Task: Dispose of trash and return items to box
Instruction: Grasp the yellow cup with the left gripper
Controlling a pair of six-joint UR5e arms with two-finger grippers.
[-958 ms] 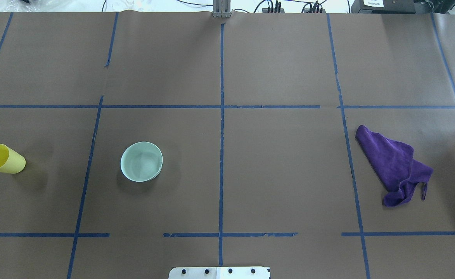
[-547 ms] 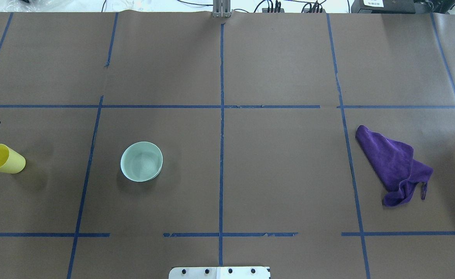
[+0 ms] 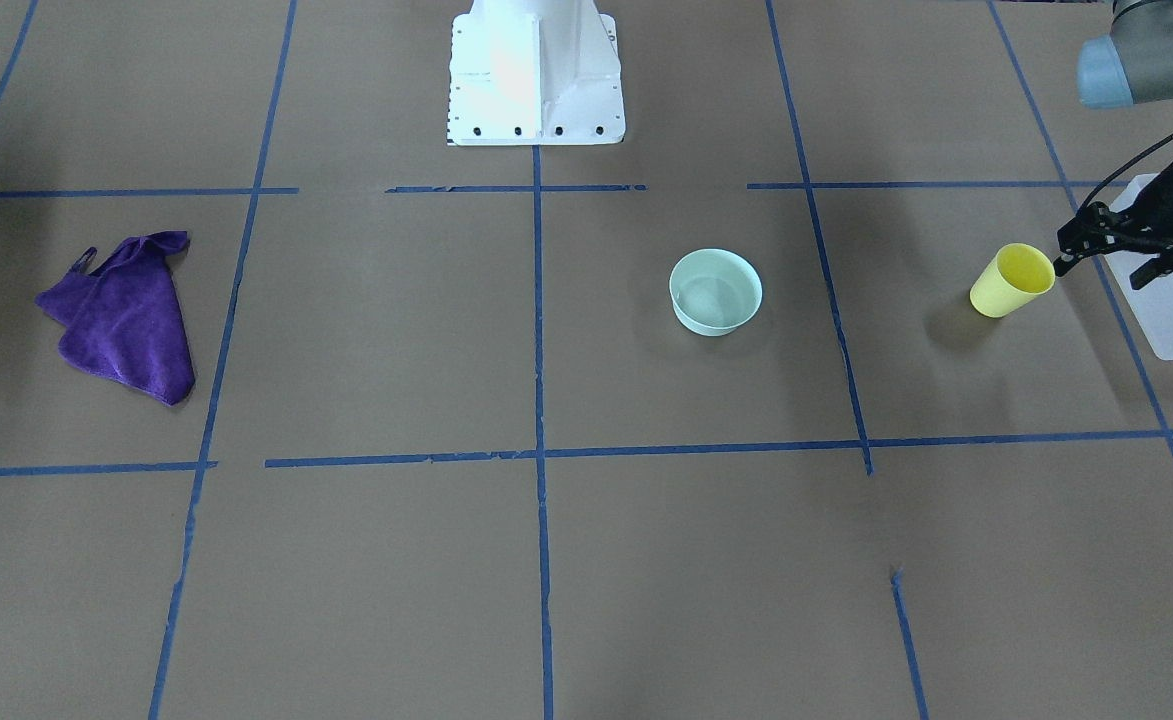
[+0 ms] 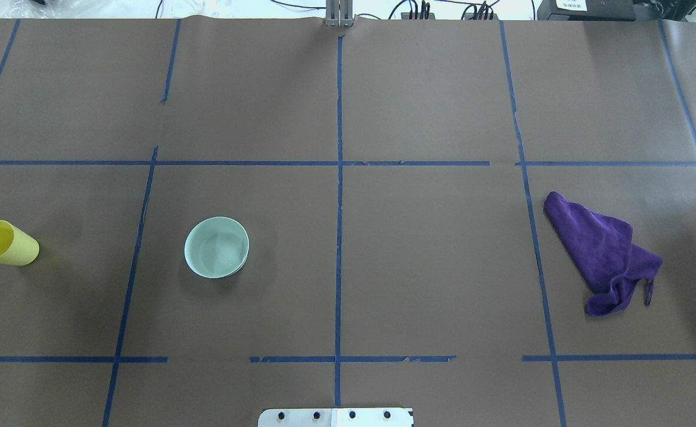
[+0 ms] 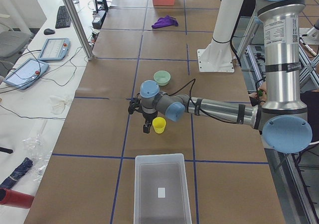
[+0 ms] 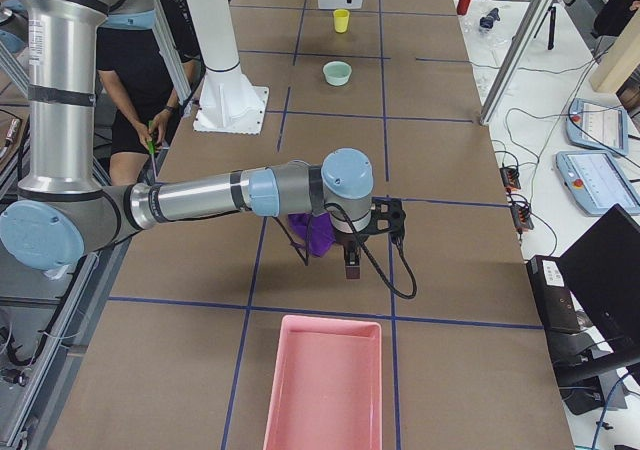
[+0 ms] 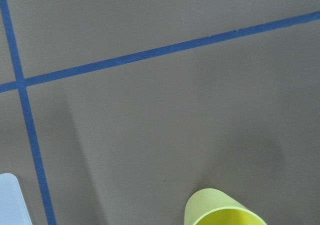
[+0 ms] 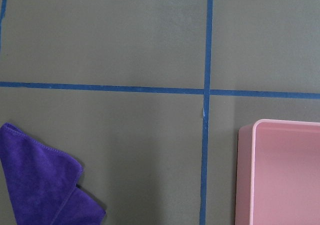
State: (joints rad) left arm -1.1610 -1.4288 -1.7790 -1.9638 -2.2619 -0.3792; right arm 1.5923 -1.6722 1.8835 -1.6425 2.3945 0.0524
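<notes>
The yellow cup (image 4: pixel 5 243) stands upright at the table's left end; it also shows in the front view (image 3: pixel 1011 280) and at the bottom of the left wrist view (image 7: pixel 220 212). The mint-green bowl (image 4: pixel 216 247) sits upright to its right. The translucent box (image 5: pixel 162 189) lies past the cup at the table's end, empty. My left gripper (image 3: pixel 1101 272) hovers open just beside the cup, on the box's side, touching nothing. My right gripper (image 6: pixel 375 250) hangs over the purple cloth (image 4: pixel 603 249); I cannot tell if it is open or shut.
A pink tray (image 6: pixel 325 380) lies at the table's right end, past the cloth; its corner shows in the right wrist view (image 8: pixel 285 175). The white robot base (image 3: pixel 536 70) stands at the near middle edge. Blue tape lines cross the brown paper.
A black part of my left gripper came in at the overhead view's left edge, then slid down that edge toward the cup. Cup, bowl and cloth have not moved.
</notes>
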